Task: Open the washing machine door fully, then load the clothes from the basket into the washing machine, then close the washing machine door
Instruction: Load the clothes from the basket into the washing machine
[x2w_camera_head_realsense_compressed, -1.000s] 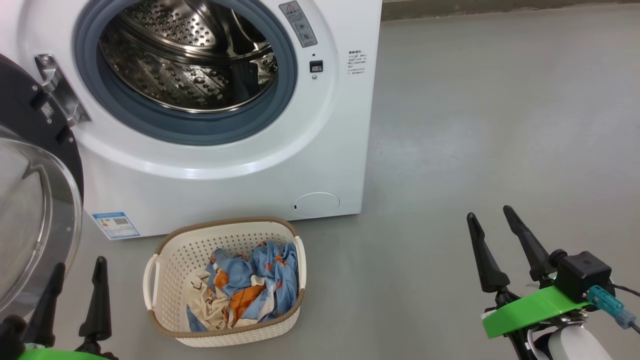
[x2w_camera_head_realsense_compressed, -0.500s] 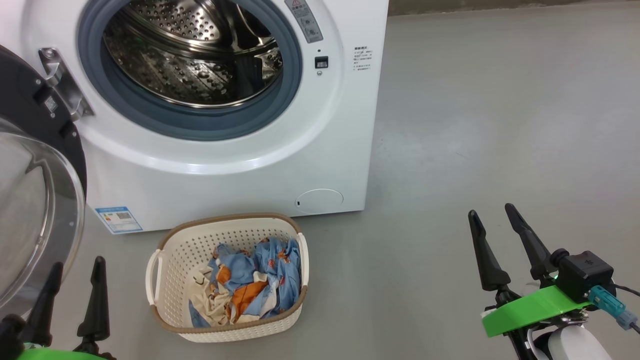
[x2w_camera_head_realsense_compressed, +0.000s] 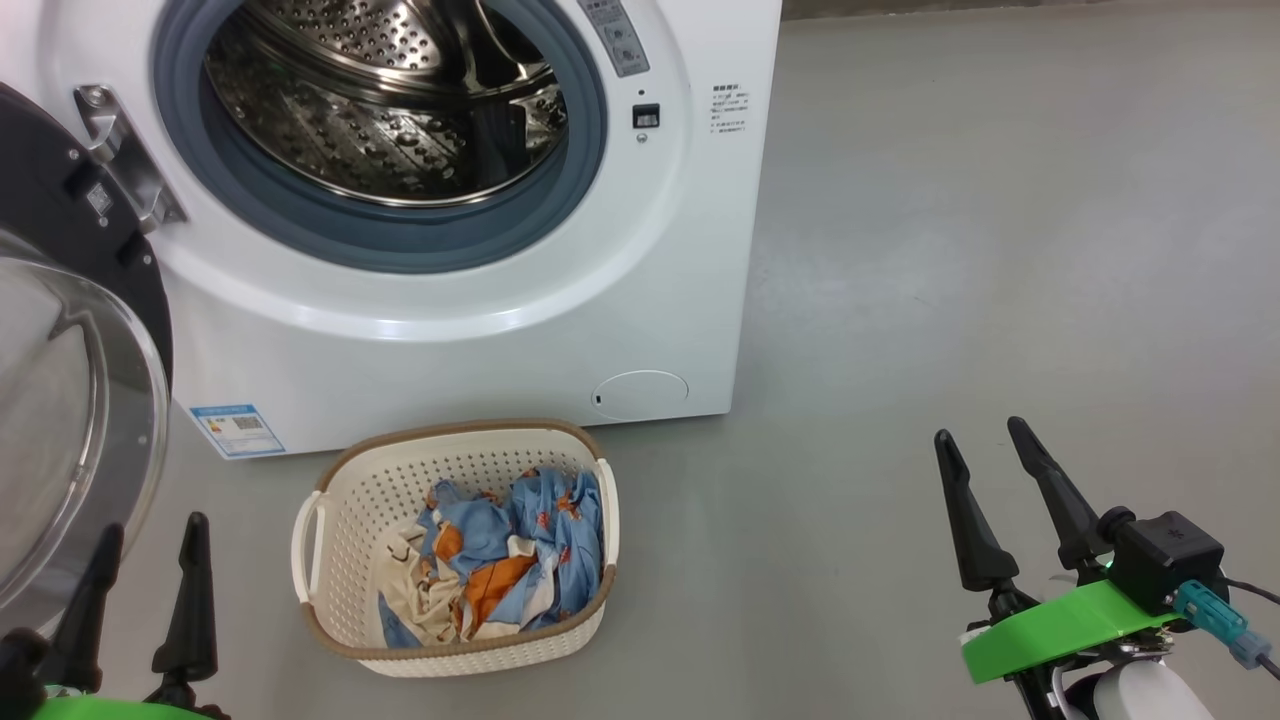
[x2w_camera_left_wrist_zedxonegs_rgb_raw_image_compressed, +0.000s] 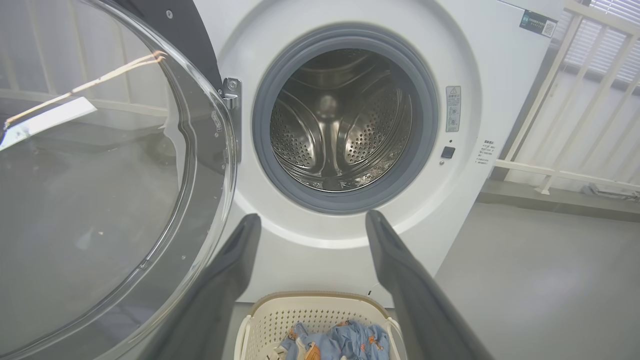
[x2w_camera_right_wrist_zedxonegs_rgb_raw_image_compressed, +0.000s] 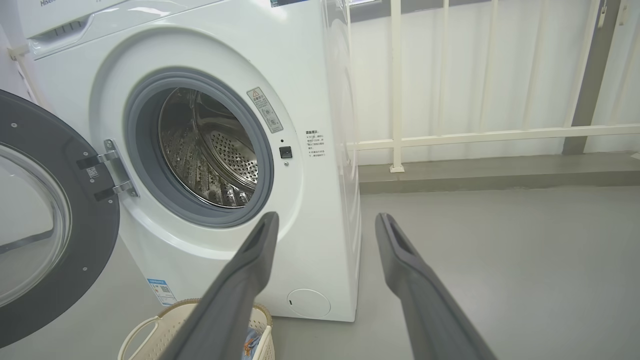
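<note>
You see left gripper (x2w_camera_head_realsense_compressed: 153, 525) lower left and right gripper (x2w_camera_head_realsense_compressed: 978, 430) lower right, fingers spread, empty; clothes (x2w_camera_head_realsense_compressed: 500, 560) lie in basket (x2w_camera_head_realsense_compressed: 400, 480).

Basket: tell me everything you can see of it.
The basket is small, rounded-rectangular, cream plastic by its look, with perforated walls, a brown woven-look rim and a loop handle on two opposite sides. It stands upright on the grey floor, close before the washing machine, below the open drum; contact with the machine cannot be told. Blue, cream and orange clothes lie inside, heaped toward the right.
</note>
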